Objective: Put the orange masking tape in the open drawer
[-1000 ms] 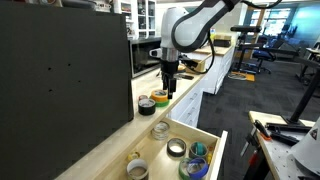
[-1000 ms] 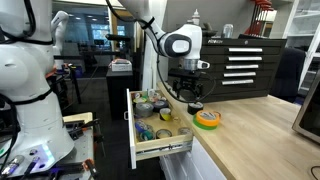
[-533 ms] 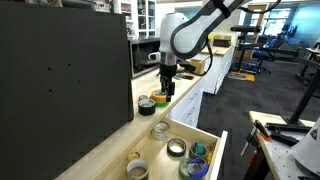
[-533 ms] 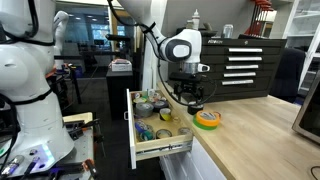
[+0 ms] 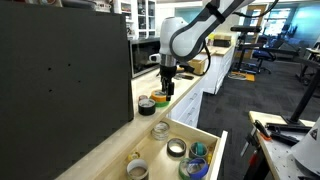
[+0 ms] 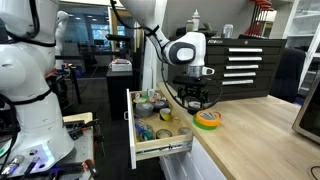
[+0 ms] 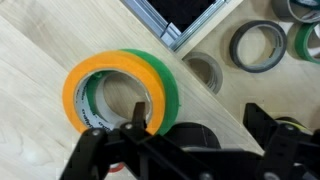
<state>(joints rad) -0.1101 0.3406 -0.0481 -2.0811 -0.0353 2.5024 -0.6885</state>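
Gripper point(image 6: 197, 100) hangs low over the wooden counter point(image 6: 260, 135), jaws spread wide and holding nothing. The orange masking tape point(image 7: 105, 75) lies flat on the counter, stacked on a green roll point(image 7: 172, 92), close by one fingertip. The drawer point(image 5: 200, 128) stands open beside the counter, with rolls inside.

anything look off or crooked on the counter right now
The yellow-orange ring-shaped tape roll sits askew on a green tape roll on the pale wooden counter, shifted so the green edge sticks out one side. Nothing looks spilled or damaged.
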